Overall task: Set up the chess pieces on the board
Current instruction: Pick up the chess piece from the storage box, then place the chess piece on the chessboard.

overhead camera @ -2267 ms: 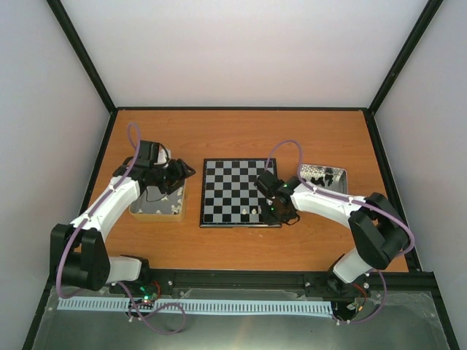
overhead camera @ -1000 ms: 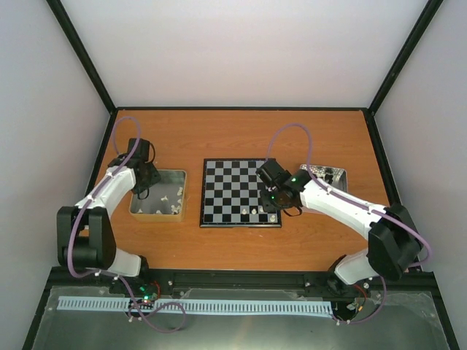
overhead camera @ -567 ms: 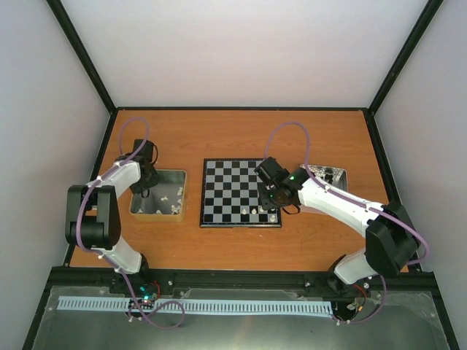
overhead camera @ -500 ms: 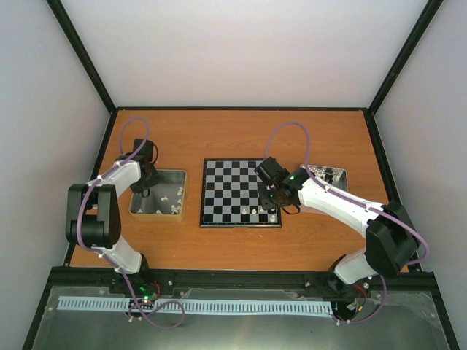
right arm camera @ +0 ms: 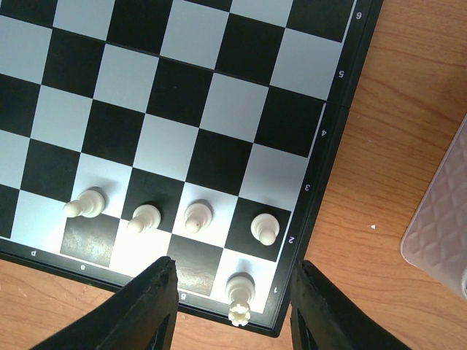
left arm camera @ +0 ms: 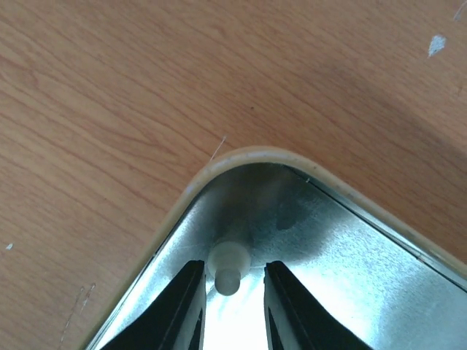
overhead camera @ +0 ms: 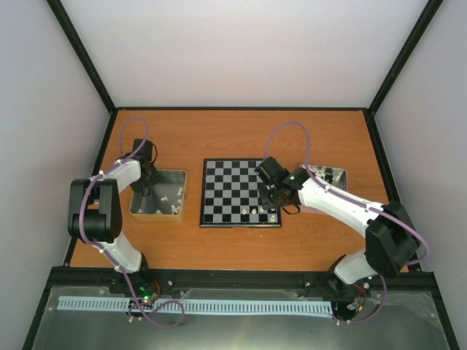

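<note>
Nearest, the right tool (right arm camera: pixel 233 271) hangs released over the near right corner of the flat black-and-grey chequered chessboard (right arm camera: pixel 182 95), its two black fingers wide apart with nothing between them. A cream-white rook-like piece (right arm camera: pixel 239 305) stands on the corner square below it, and four small cream-white pawns (right arm camera: pixel 197 216) stand in the row just beyond. Further off on the left, the left tool (left arm camera: pixel 233 288) reaches into the far left corner of the shiny rectangular metal tin (left arm camera: pixel 343 248) on the orange wooden worktop (left arm camera: pixel 109 87). Its fingers flank a tiny cream-white chess piece (left arm camera: pixel 229 261), just beside it, but I cannot tell whether they pinch it. That piece is probably light, hard and slick, so it may squirt out. A hold across its thicker base, clear of the tin wall, looks safest. At the far right, a second metal tin (overhead camera: pixel 343 179) holds black pieces.
</note>
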Controlling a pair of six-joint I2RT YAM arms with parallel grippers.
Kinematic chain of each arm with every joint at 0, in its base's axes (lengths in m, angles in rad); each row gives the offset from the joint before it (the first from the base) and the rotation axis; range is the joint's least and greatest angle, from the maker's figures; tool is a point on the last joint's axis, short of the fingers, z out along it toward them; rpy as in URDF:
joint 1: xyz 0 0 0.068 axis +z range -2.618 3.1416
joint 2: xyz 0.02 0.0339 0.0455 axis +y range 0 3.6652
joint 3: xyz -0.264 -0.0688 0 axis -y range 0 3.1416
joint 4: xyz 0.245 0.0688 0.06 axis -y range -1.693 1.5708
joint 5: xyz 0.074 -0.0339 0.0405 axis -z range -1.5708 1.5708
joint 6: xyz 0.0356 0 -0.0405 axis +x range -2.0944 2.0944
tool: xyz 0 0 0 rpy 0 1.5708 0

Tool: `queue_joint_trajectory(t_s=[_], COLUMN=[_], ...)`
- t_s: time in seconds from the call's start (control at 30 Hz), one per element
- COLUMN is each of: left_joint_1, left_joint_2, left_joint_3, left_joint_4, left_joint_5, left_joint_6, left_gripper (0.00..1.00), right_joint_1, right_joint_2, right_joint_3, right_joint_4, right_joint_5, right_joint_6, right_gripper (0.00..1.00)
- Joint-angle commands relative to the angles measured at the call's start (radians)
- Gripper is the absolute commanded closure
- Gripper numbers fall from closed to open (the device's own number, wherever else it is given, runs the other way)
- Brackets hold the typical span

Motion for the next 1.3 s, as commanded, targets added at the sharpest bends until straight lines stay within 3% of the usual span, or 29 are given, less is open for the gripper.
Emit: queue_joint_trajectory(t_s=[0.0, 0.13, 0.3, 0.5, 0.63, 0.77, 1.0, 1.27], left_joint_1=[0.011, 0.01, 0.011, 0.01, 0.01, -0.007, -0.24, -0.537], left_joint_2=[0.024, 0.039, 0.011, -0.094, -0.16, -0.244, -0.317, -0.324], left_joint_3=[0.011, 0.019, 0.021, 0.048, 0.07, 0.078, 0.076, 0.026], left_joint_4=[0.04, 0.026, 0.003, -0.049, -0.092, -0.101, -0.088, -0.057], left_joint_5=[-0.006, -0.021, -0.035, -0.025, 0.046, 0.262, 0.399, 0.386], left_joint_6=[0.0, -0.005, -0.007, 0.036, 0.086, 0.149, 0.053, 0.017], left_gripper=[0.79, 0.8, 0.92, 0.99, 0.99, 0.99, 0.99, 0.98], right_joint_1=[-0.007, -0.007, -0.007, -0.007, -0.007, -0.007, -0.023, -0.061], right_joint_2=[-0.014, -0.02, -0.027, -0.035, -0.038, -0.041, -0.071, -0.145], right_joint_3=[0.025, 0.028, 0.026, 0.021, 0.018, 0.016, -0.02, -0.108], right_joint_4=[-0.001, -0.004, -0.002, 0.008, 0.014, 0.019, 0.05, 0.072], right_joint_5=[0.023, 0.023, 0.023, 0.018, 0.018, 0.013, 0.004, -0.008], right_joint_6=[0.011, 0.013, 0.022, 0.027, 0.025, 0.035, 0.095, 0.166], right_gripper=[0.56, 0.56, 0.56, 0.56, 0.56, 0.57, 0.57, 0.56])
